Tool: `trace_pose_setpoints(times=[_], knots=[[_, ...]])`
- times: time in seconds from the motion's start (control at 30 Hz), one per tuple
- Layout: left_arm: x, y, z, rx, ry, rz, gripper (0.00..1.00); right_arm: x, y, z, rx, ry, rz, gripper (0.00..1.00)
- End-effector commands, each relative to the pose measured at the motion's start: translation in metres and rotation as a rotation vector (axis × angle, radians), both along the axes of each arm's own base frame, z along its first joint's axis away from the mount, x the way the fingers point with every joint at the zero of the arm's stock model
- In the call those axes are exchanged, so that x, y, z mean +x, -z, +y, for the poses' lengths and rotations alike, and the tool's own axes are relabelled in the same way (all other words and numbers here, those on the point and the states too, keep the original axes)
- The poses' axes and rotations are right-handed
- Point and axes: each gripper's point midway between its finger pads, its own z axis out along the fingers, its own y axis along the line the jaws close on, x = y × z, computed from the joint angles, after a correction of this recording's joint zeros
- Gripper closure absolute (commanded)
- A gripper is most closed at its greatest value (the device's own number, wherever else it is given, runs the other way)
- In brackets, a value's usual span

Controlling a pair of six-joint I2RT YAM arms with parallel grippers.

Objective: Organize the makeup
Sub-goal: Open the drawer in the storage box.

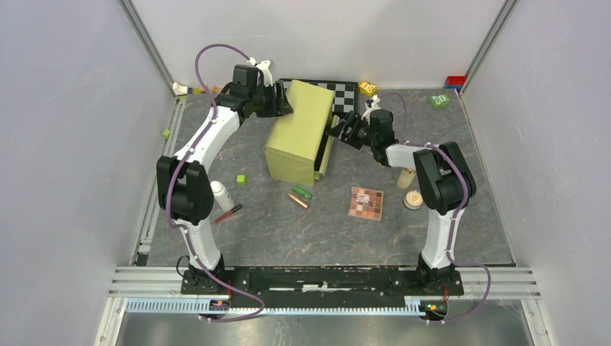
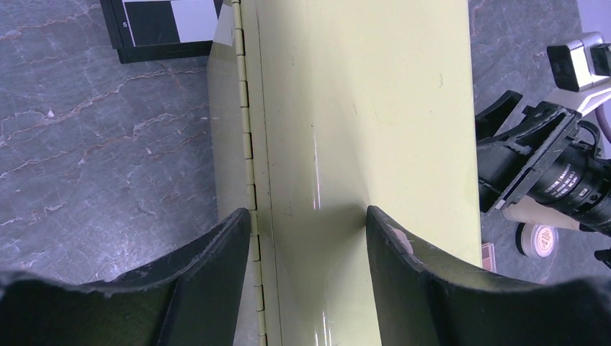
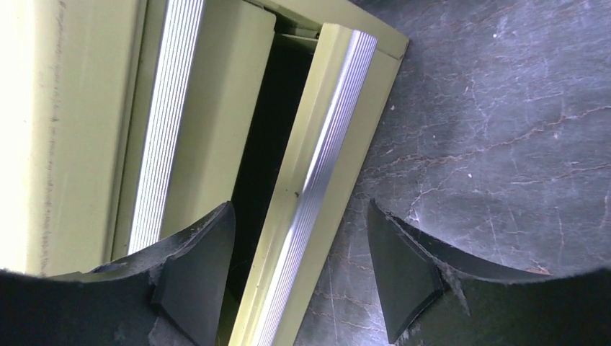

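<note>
The makeup lies loose on the table: a square pink-brown palette (image 1: 366, 202), a round peach compact (image 1: 413, 199), a beige bottle (image 1: 406, 177), a white bottle (image 1: 221, 194), a red pencil (image 1: 228, 213), a green tube (image 1: 302, 192) and a bronze tube (image 1: 298, 200). A yellow-green hinged case (image 1: 299, 133) stands mid-table, slightly ajar. My left gripper (image 1: 279, 101) is open at the case's back, its jaws spread over the hinged face (image 2: 310, 223). My right gripper (image 1: 340, 130) is open, its jaws astride the partly open drawer's ribbed metal edge (image 3: 299, 245). The compact also shows in the left wrist view (image 2: 542, 240).
A black-and-white chequered board (image 1: 346, 92) lies behind the case. Small green cubes (image 1: 241, 179) lie left of the case. Small toys (image 1: 440, 100) sit at the back right. Walls enclose the table on three sides.
</note>
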Motion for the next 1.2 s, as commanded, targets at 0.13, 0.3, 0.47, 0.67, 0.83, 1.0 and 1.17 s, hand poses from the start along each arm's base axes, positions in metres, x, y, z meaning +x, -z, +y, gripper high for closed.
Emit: trace_pose_setpoints(times=[0.13, 0.3, 0.47, 0.67, 0.83, 1.0, 1.17], knots=[[-0.03, 0.079, 0.026, 0.164, -0.01, 0.235, 0.35, 0.008, -0.017, 0.007, -0.235, 0.018, -0.043, 0.27], [-0.029, 0.08, 0.025, 0.161, -0.013, 0.237, 0.36, 0.008, -0.01, 0.003, -0.4, 0.037, -0.031, 0.29], [-0.029, 0.083, 0.028, 0.175, -0.023, 0.251, 0.37, 0.013, -0.014, -0.023, -0.586, 0.109, -0.035, 0.33], [-0.028, 0.085, 0.035, 0.211, -0.044, 0.255, 0.37, 0.017, -0.03, -0.055, -0.763, 0.18, -0.047, 0.37], [-0.028, 0.086, 0.036, 0.218, -0.048, 0.258, 0.38, 0.017, -0.04, -0.075, -0.867, 0.223, -0.042, 0.38], [-0.028, 0.086, 0.036, 0.218, -0.047, 0.258, 0.38, 0.016, -0.047, -0.09, -0.938, 0.254, -0.035, 0.36], [-0.028, 0.085, 0.037, 0.223, -0.049, 0.255, 0.38, 0.011, -0.048, -0.099, -0.974, 0.278, -0.019, 0.31]])
